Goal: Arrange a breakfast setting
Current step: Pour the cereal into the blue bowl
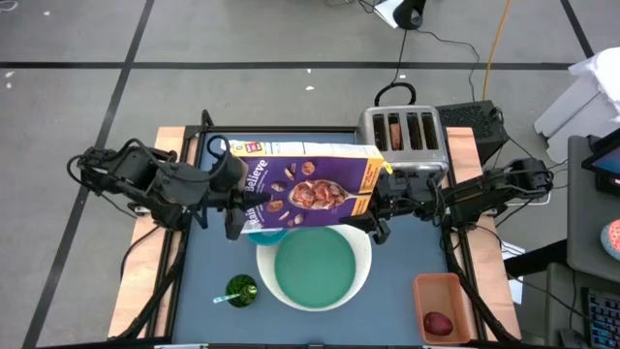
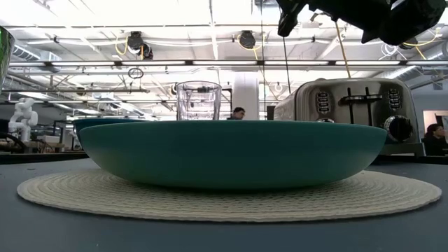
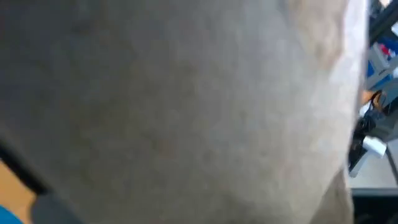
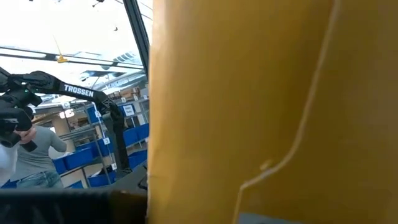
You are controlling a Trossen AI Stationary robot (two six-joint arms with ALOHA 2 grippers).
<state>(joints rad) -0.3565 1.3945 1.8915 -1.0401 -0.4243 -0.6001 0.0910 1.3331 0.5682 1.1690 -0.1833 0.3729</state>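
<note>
I see the cereal box point(image 1: 308, 187) held up between both grippers, the left gripper point(image 1: 232, 204) at one end, the right gripper point(image 1: 378, 206) at the other; under it the plate point(image 1: 312, 269) lies on a mat point(image 2: 63, 190); the toaster point(image 1: 404, 138) stands behind; the tray point(image 1: 444, 291) holding an apple point(image 1: 438, 322) sits right of the plate; a glass point(image 2: 198, 100) stands behind the plate.

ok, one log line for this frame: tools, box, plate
left tool: shut on cereal box | right tool: shut on cereal box | box: held aloft over table | teal plate: on placemat, empty
</note>
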